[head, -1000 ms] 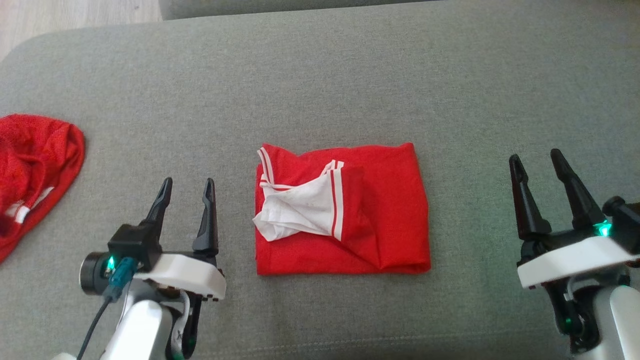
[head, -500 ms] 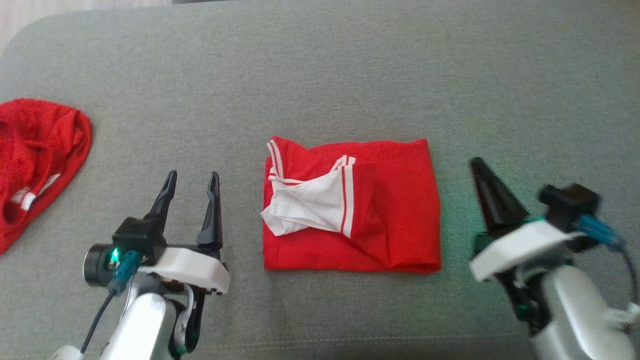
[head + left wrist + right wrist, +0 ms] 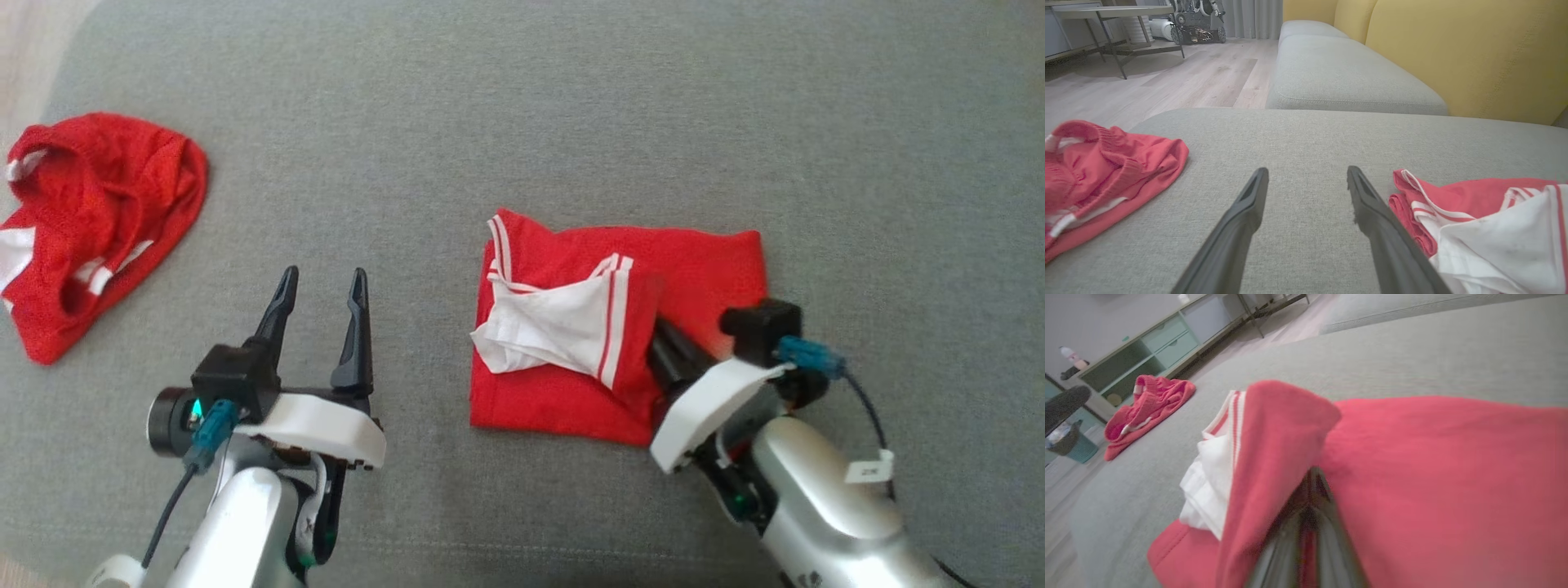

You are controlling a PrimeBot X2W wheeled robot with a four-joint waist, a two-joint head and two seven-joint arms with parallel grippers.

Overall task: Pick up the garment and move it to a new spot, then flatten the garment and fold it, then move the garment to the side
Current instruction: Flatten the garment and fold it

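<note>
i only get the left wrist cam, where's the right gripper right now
Observer: In the head view the right gripper is down on the folded red garment, at its near right part.
Operator: open or shut
Observer: Shut. The right wrist view shows its fingers together under a raised red flap, with cloth apparently pinched between them.
Operator: how does the garment's right half look
Observer: In the head view it is plain red and lies flat, with straight edges.

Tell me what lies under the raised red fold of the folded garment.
The right gripper, fingers closed together, reaches in under that fold of the folded garment. Its fingertips show at the edge of the red cloth.
</note>
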